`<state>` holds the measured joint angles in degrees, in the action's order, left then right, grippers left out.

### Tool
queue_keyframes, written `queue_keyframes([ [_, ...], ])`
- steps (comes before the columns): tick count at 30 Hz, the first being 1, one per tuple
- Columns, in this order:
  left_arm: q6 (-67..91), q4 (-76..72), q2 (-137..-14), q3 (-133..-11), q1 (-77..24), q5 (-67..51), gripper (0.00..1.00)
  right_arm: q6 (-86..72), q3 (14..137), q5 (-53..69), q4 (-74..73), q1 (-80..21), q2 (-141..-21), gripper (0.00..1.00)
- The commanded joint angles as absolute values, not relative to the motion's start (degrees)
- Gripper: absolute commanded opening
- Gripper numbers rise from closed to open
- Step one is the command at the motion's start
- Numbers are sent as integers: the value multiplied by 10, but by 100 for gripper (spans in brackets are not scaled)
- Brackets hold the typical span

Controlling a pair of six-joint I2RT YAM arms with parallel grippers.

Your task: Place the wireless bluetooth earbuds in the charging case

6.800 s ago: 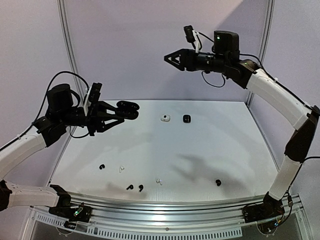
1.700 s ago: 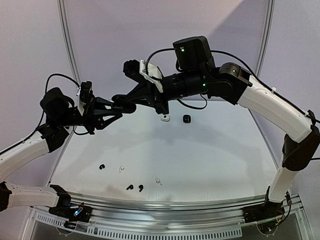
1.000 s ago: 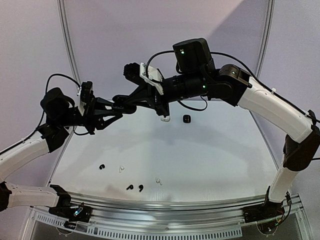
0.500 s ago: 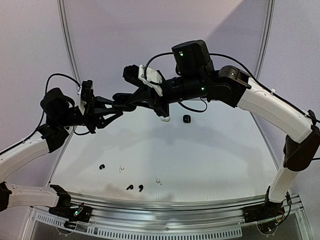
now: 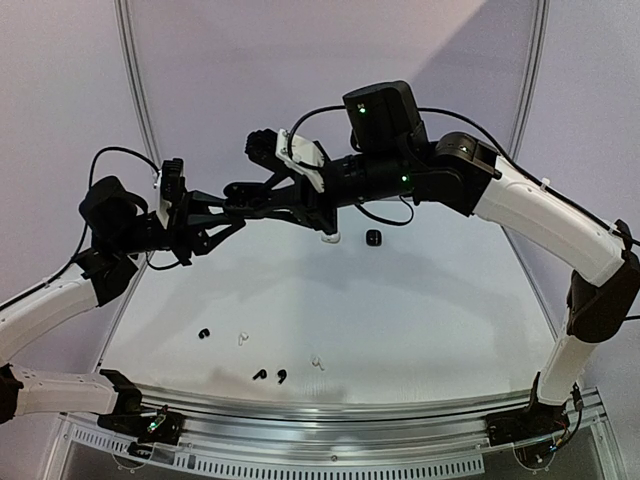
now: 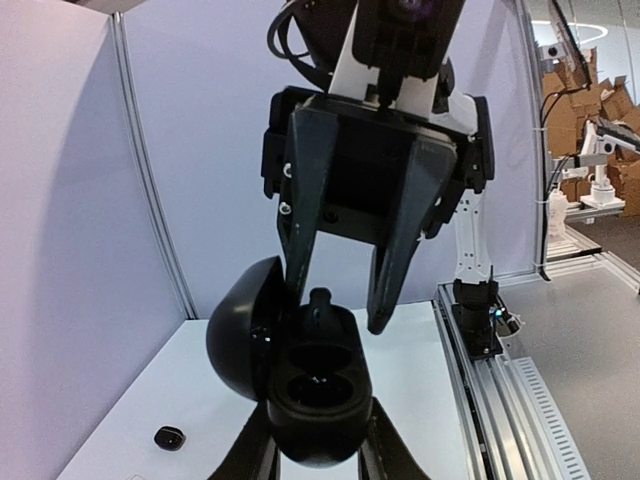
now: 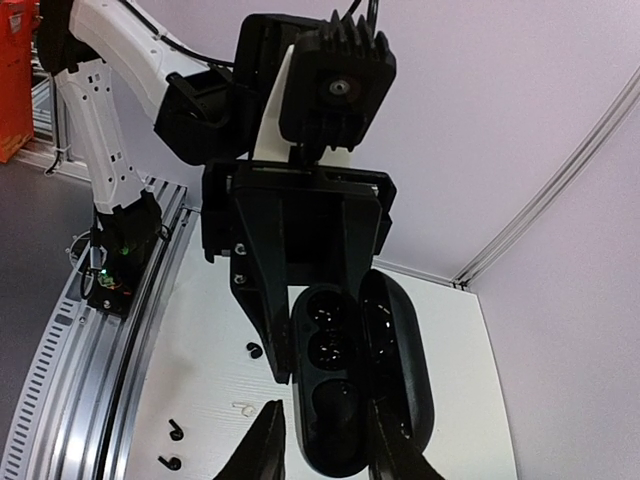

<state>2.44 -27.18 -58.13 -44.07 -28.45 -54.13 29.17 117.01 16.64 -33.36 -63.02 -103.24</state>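
An open black charging case (image 6: 318,400) hangs in the air with my left gripper (image 6: 316,452) shut on its body, lid (image 6: 240,330) swung to the left. A black earbud (image 6: 320,303) stands in the case's far end. My right gripper (image 6: 340,310) faces it head-on, open, its fingers (image 6: 398,255) on either side of that end and off the earbud. In the right wrist view the same case (image 7: 340,385) lies between the right gripper (image 7: 325,450) fingers. In the top view the two grippers meet above the table's back left (image 5: 238,195).
Loose earbuds lie near the front: black (image 5: 204,333), white (image 5: 241,338), black (image 5: 259,375), black (image 5: 281,376), white (image 5: 317,362). A white case (image 5: 331,238) and a small black case (image 5: 373,238) sit at the back, under the right arm.
My right gripper's jaws have parted from shut to open at the case's end. My left gripper rose slightly, while my right came down and across to the case. The left grip on the case is unchanged.
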Motion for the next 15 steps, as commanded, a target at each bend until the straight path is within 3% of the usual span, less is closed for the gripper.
queue_keyframes([
  [1,34,-269,-570,-435,-290,-530,0,270,1161,166,-317,-632,-1015,29],
  [15,64,-248,-560,-408,-280,-499,0,191,1140,218,-190,-631,-972,37],
])
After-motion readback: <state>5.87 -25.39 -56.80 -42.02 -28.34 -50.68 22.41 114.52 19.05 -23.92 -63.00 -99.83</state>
